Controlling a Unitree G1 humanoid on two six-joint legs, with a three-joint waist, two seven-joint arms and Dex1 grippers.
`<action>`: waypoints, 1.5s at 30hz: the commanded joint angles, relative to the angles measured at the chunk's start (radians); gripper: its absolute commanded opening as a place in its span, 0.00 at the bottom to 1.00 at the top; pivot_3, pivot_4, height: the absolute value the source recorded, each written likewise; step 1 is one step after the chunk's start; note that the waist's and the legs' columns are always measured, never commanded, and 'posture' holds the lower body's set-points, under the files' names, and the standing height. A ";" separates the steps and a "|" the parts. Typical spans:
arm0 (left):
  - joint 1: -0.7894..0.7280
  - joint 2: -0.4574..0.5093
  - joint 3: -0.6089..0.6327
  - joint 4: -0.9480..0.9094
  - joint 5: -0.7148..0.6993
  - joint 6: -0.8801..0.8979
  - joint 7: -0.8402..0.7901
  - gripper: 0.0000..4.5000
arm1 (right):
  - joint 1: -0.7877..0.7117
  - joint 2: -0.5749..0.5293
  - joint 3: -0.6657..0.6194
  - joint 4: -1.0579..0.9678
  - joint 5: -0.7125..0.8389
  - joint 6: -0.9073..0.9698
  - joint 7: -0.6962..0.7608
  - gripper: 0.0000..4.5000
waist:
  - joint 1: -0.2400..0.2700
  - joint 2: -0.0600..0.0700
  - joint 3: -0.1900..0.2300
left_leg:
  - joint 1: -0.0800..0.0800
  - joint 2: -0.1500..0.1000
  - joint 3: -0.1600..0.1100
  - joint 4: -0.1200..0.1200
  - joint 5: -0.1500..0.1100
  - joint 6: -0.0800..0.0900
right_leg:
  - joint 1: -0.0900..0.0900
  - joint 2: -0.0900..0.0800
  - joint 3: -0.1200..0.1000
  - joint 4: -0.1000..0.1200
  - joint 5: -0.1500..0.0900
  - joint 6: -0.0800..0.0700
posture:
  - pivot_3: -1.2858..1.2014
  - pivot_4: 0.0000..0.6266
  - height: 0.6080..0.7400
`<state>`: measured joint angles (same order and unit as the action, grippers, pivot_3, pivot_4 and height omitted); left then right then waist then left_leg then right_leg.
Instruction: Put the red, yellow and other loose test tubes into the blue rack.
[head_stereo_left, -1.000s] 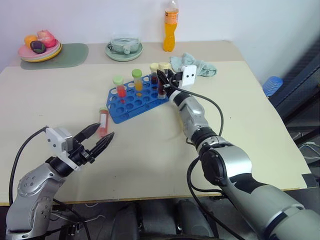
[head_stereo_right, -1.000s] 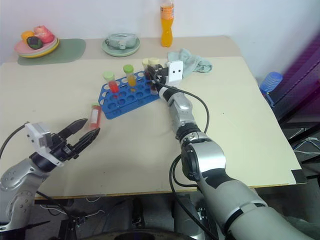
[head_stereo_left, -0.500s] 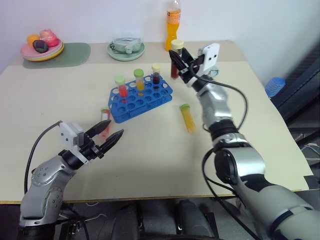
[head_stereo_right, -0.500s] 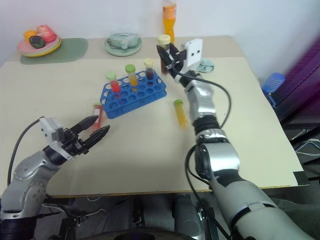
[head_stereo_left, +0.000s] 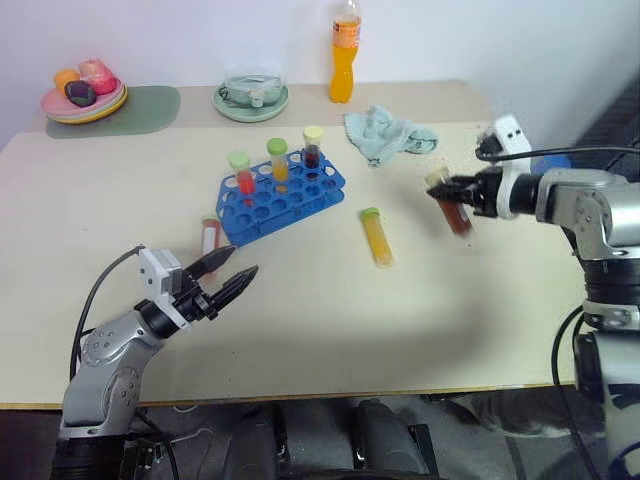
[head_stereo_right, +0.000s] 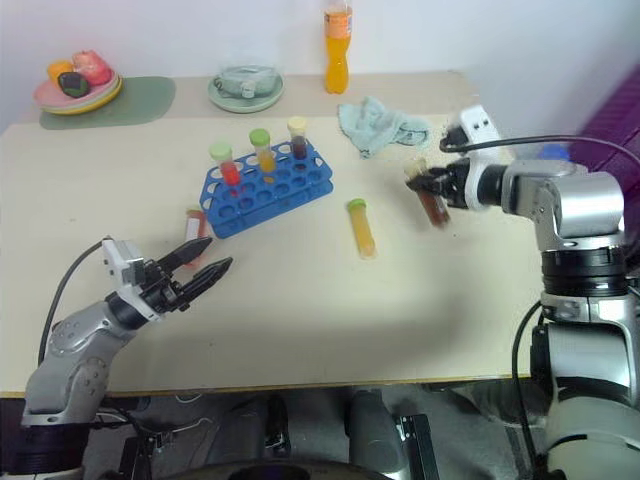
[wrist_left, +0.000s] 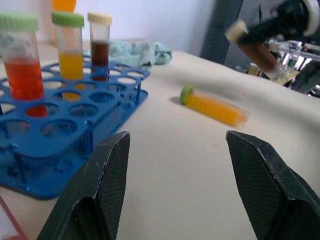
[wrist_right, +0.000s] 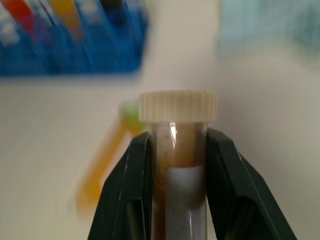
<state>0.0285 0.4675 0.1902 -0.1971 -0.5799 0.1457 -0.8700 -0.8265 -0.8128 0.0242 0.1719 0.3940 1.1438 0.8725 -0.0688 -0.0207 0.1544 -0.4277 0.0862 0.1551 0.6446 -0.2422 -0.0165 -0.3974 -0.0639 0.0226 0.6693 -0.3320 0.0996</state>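
Right gripper (head_stereo_left: 462, 205) clamped on brown tube (head_stereo_left: 452, 207), way off at 3 o'clock of blue rack (head_stereo_left: 282, 195) | left gripper (head_stereo_left: 228, 277) partly open, empty | yellow tube (head_stereo_left: 377, 236) lying loose at rack's 4 o'clock | risk: tilted brown tube could slip out mid-air

My right gripper (head_stereo_left: 447, 195) clamps a brown-filled clear tube with pale cap (head_stereo_left: 450, 203). A yellow green-capped tube (head_stereo_left: 377, 236) lies left of it, a red labelled tube (head_stereo_left: 209, 237) beyond my left gripper (head_stereo_left: 231, 277), beside the bright blue holed rack (head_stereo_left: 283, 196).

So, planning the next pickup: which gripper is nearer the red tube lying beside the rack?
Left. The left gripper hovers open just short of the red tube; the right gripper holds a brown tube far across the table.
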 joint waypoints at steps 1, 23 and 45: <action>-0.013 0.002 -0.002 -0.002 0.010 -0.025 -0.015 0.70 | 0.004 -0.044 0.104 0.016 -0.019 0.018 0.073 0.18 | 0.001 0.000 0.000 | 0.000 0.000 0.000 0.000 0.000 0.000 | 0.000 0.000 0.000 0.000 0.000 0.000 | 0.52 0.24 1.00; 0.032 -0.004 -0.012 -0.033 0.036 -0.043 0.001 0.70 | 0.024 -0.015 0.401 0.234 -0.262 -0.239 0.276 0.93 | 0.007 -0.016 -0.010 | 0.008 0.000 0.000 0.002 -0.001 0.002 | 0.011 -0.001 -0.001 -0.004 0.001 -0.002 | 0.52 0.24 1.00; 0.049 -0.035 -0.039 -0.042 0.048 -0.049 0.022 0.70 | -0.051 -0.148 0.614 0.112 -0.345 0.015 0.472 0.93 | 0.057 -0.014 -0.009 | 0.002 -0.004 0.002 0.003 -0.007 0.004 | 0.008 -0.015 -0.011 -0.010 0.001 -0.003 | 0.52 0.24 1.00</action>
<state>0.0734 0.4329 0.1484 -0.2125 -0.5319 0.1180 -0.8466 -0.9119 -0.9411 0.5989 0.2837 0.0531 1.1215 1.3247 -0.0123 -0.0342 0.1450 -0.4258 0.0821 0.1575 0.6475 -0.2491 -0.0122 -0.3896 -0.0791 0.0110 0.6592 -0.3312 0.0968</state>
